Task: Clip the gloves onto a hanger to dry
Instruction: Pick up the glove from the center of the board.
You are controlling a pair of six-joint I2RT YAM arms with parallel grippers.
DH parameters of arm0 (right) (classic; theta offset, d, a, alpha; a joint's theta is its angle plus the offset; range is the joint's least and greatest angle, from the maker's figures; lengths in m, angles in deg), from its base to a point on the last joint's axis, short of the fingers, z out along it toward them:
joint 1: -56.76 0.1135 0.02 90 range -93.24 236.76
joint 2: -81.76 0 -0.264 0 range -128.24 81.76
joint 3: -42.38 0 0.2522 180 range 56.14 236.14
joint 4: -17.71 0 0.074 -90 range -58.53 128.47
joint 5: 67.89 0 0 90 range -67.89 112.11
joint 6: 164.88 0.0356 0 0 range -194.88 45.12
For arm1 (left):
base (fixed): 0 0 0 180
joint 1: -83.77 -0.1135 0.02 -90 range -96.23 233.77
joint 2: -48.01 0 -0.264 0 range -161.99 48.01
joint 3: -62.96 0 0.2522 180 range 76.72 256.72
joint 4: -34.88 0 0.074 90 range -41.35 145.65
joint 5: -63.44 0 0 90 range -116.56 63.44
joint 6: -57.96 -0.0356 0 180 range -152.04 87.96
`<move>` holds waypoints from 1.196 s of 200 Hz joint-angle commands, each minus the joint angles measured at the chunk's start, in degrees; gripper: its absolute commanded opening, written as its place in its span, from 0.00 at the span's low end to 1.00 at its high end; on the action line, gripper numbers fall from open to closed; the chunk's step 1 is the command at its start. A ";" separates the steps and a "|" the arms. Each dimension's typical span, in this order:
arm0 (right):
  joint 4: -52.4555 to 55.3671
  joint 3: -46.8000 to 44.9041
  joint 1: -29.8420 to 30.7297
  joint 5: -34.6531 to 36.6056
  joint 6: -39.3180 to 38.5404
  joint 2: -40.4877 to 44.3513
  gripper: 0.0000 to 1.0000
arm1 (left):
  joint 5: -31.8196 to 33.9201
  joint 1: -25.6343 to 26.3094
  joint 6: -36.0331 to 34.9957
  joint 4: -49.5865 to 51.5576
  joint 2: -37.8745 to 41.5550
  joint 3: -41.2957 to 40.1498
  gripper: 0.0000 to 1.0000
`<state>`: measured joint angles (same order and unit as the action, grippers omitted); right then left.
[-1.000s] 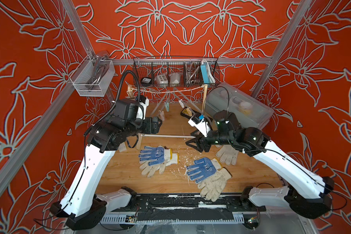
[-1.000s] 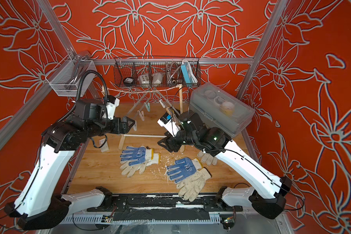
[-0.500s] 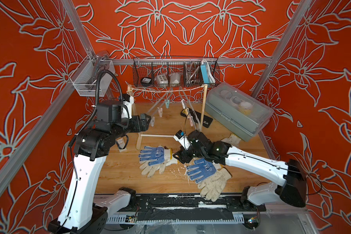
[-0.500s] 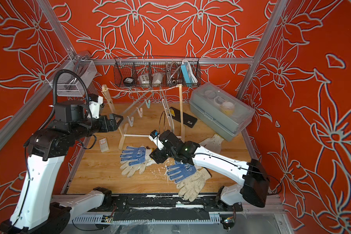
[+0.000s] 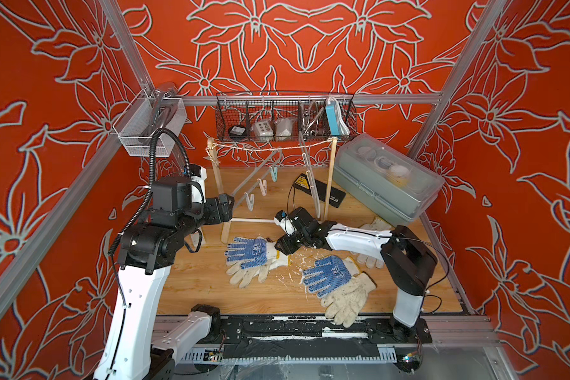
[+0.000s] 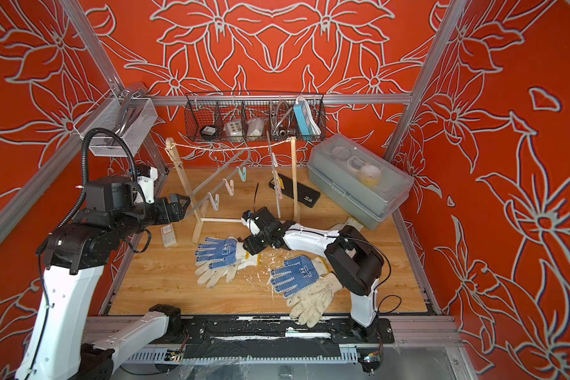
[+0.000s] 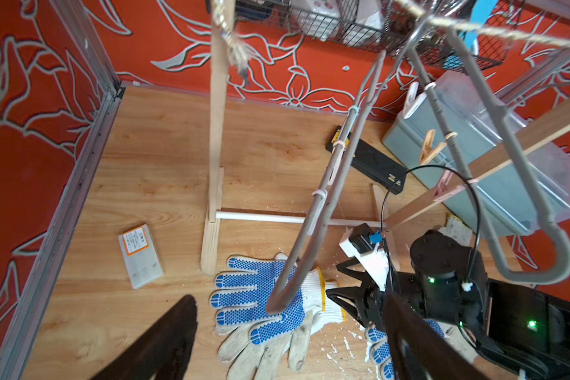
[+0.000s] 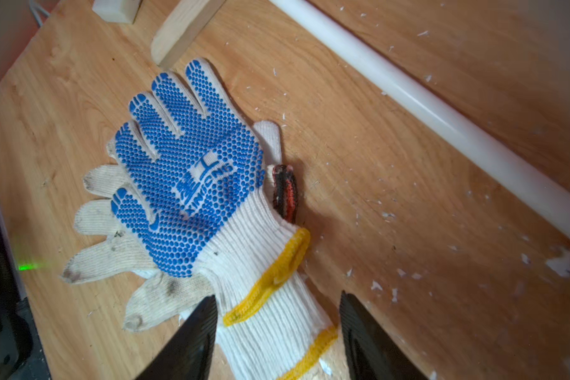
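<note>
Two pincer fingers (image 8: 191,339) astride glove cuff (image 8: 267,266), right-wrist view only

Blue-dotted glove (image 5: 249,253) flat atop soiled plain glove (image 5: 244,276); second dotted glove (image 5: 326,274) overlapping second plain glove (image 5: 346,302).

Left arm (image 5: 139,296): stood tall, forearm level.
Left pincer (image 6: 185,203): was spread wide, holding nothing.
Right arm (image 5: 359,238): lay low, stretched leftward.
Right pincer (image 8: 277,296): tipped down, its fingers (image 8: 191,339) apart.
</note>
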<state>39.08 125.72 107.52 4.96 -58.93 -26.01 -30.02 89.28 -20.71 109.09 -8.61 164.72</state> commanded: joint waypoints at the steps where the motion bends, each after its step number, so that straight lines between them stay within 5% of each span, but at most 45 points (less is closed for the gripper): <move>1: -0.95 3.06 -0.44 -3.93 -1.22 -3.00 0.60 | 0.68 -2.19 -0.84 -1.02 2.45 -3.20 0.87; 65: 2.13 7.76 -2.13 -6.46 -2.85 -8.86 0.41 | -3.47 -6.05 0.80 -4.73 5.00 -13.85 0.87; 139: 2.93 7.04 -2.25 -11.19 -2.58 -6.01 0.00 | -14.40 -6.40 -0.73 -10.11 4.86 -26.80 0.88; 239: 7.60 6.56 -2.25 -14.23 -9.25 9.94 0.00 | -28.05 -5.52 -16.80 -21.22 6.39 -38.35 0.86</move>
<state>43.67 132.26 105.27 -7.04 -64.27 -21.09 -52.80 83.16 -29.58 92.65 -3.71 127.02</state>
